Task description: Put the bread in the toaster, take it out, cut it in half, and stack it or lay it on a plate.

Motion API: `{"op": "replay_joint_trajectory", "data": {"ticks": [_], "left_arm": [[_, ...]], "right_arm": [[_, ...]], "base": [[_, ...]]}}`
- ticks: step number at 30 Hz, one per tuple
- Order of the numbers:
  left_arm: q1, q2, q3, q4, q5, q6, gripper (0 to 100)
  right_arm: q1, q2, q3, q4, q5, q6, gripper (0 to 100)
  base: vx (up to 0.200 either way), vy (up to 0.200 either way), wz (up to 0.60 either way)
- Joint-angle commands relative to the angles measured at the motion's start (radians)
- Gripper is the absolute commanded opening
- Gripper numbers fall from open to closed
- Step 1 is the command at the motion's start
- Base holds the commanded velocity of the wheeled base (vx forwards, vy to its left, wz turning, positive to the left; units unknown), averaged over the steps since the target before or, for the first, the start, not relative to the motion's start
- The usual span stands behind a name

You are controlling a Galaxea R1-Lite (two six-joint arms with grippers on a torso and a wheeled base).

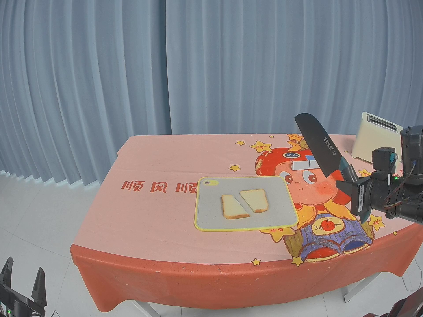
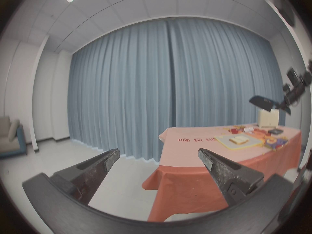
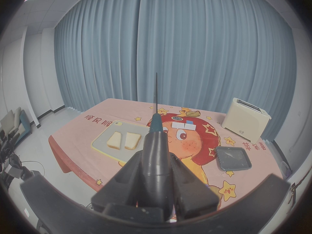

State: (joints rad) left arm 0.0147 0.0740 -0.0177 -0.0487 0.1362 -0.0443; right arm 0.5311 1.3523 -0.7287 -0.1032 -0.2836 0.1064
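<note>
Head view: bread halves point(image 1: 233, 208) side by side, centre frame, on the cutting board point(image 1: 211, 219), cut slanting upper left to lower right. Right gripper point(image 1: 351, 182), right edge, clamped on the knife point(image 1: 319, 144), blade up; nearer arm, judged occupied. Left gripper point(image 1: 23, 281), lower left corner, fingers spread, empty, short of the table point(image 1: 154, 225). Right wrist view: dark tray point(image 3: 233, 158) lower right; toaster point(image 3: 245, 119) above it, partly covered in head view.
</note>
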Motion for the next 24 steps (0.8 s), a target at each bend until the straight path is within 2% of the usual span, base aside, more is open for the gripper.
{"op": "replay_joint_trajectory", "data": {"ticks": [1,3,4,5,6,8,11,13,14,16,19,21,22,24], "left_arm": [[-0.013,-0.014,0.018,0.012,-0.035,-0.019,100],[-0.013,-0.013,0.016,0.017,-0.044,-0.006,100],[-0.013,-0.013,0.018,0.023,-0.087,0.018,100],[-0.013,-0.013,0.018,0.029,-0.101,0.026,100],[-0.015,-0.013,0.018,0.044,-0.165,0.061,100],[-0.015,-0.013,0.018,0.047,-0.193,0.084,100],[-0.015,-0.013,0.018,0.049,-0.187,0.08,100],[-0.013,-0.013,0.018,0.046,-0.162,0.069,100],[-0.013,-0.013,0.018,0.044,-0.113,0.049,100],[-0.013,-0.013,0.018,0.044,-0.092,0.043,100],[-0.013,-0.013,0.018,0.044,-0.096,0.044,100],[-0.015,-0.013,0.018,0.044,-0.113,0.049,100],[-0.015,-0.013,0.018,0.046,-0.155,0.05,100],[-0.016,-0.013,0.018,0.047,-0.158,0.05,100]], "right_arm": [[0.0,-0.001,0.003,-0.001,0.0,0.001,0],[0.0,-0.004,0.003,-0.001,0.0,0.001,0],[-0.002,-0.004,0.003,-0.001,0.001,-0.001,0],[-0.002,-0.004,0.003,-0.001,0.001,-0.001,0],[-0.011,-0.006,0.003,-0.001,0.001,-0.001,0],[-0.017,-0.007,0.003,0.0,0.001,-0.002,0],[-0.028,-0.004,0.003,0.0,0.001,-0.002,0],[-0.036,-0.004,0.003,0.0,0.001,-0.002,0],[-0.039,-0.004,0.002,0.0,0.001,-0.002,0],[-0.042,-0.006,0.0,0.0,0.001,-0.002,0],[-0.045,-0.007,0.002,0.0,0.001,-0.002,0],[-0.045,-0.01,0.0,0.0,0.001,-0.002,0],[-0.045,-0.012,0.0,0.0,0.001,-0.002,0],[-0.046,-0.012,0.0,0.0,0.001,-0.002,0]], "base": [[0.0,0.0,0.0],[0.0,0.0,0.0],[0.0,0.0,0.0],[0.0,0.0,0.0],[0.0,0.0,0.0],[0.0,0.0,0.0],[0.0,0.0,0.0],[0.0,0.0,0.0],[0.0,0.0,0.0],[0.0,0.0,0.0],[0.0,0.0,0.0],[0.0,0.0,0.0],[0.0,0.0,0.0],[0.0,0.0,0.0]]}}
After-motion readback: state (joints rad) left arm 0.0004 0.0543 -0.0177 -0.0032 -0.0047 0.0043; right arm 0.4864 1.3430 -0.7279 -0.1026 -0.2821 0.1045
